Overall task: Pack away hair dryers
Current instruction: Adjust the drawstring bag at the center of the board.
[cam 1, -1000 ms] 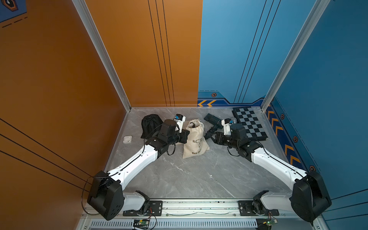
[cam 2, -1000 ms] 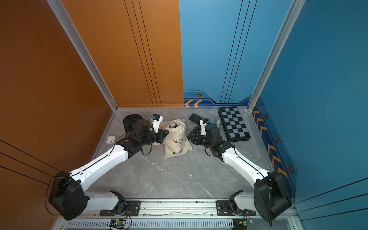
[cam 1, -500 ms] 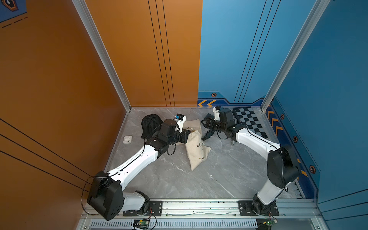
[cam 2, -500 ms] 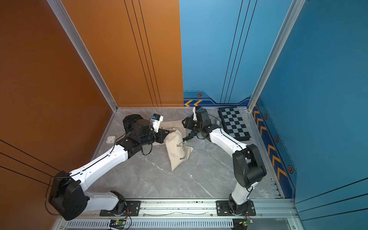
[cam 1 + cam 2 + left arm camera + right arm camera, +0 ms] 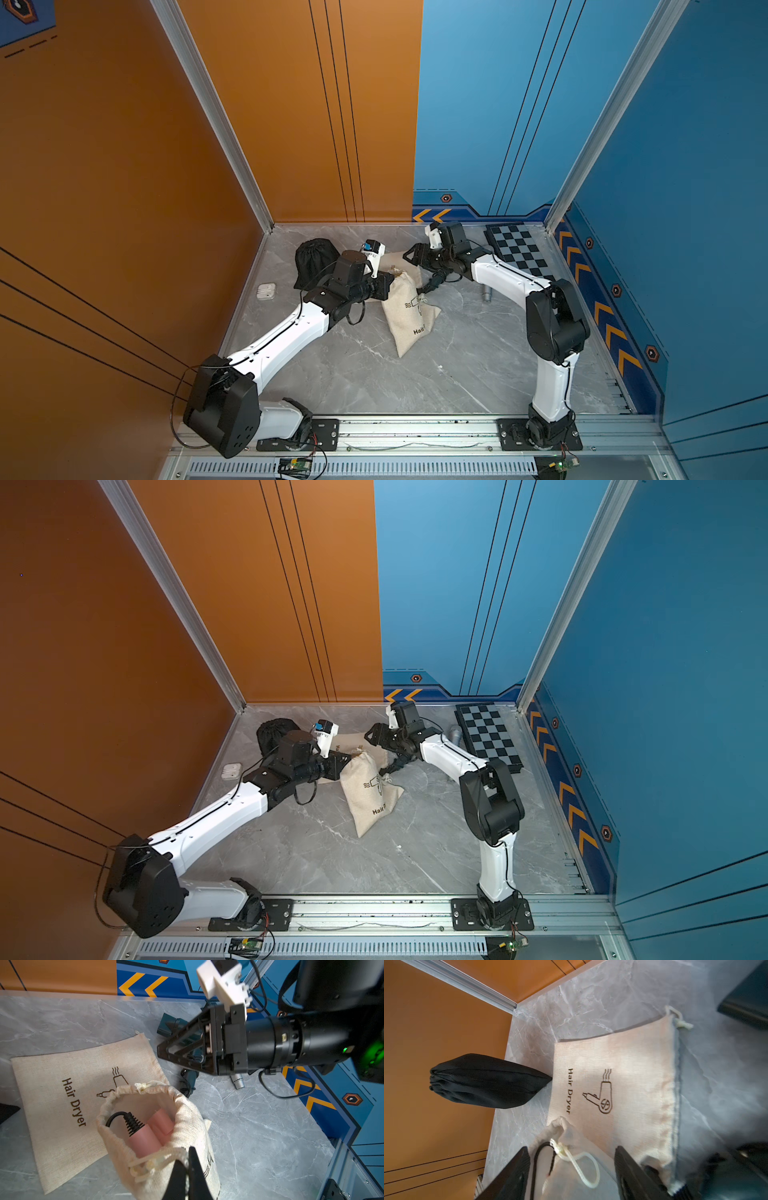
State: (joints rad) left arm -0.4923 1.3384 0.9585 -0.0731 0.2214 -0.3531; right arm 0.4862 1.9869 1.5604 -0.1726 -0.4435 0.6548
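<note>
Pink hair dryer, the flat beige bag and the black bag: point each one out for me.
pink hair dryer [image 5: 143,1141]: left wrist view, on its pink handle inside the open bag.
flat beige bag [image 5: 633,1059]: right wrist view, on bare cloth above the print.
black bag [image 5: 488,1082]: right wrist view, mid-cloth.

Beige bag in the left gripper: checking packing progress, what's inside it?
A pink hair dryer with black cord shows at the open mouth; the bag hides anything deeper.

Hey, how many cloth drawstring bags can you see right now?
3. A black bag beside the orange wall; a flat beige bag lying next to it; a filled beige bag, its mouth pinched by the left gripper. The arms may hide more.
</note>
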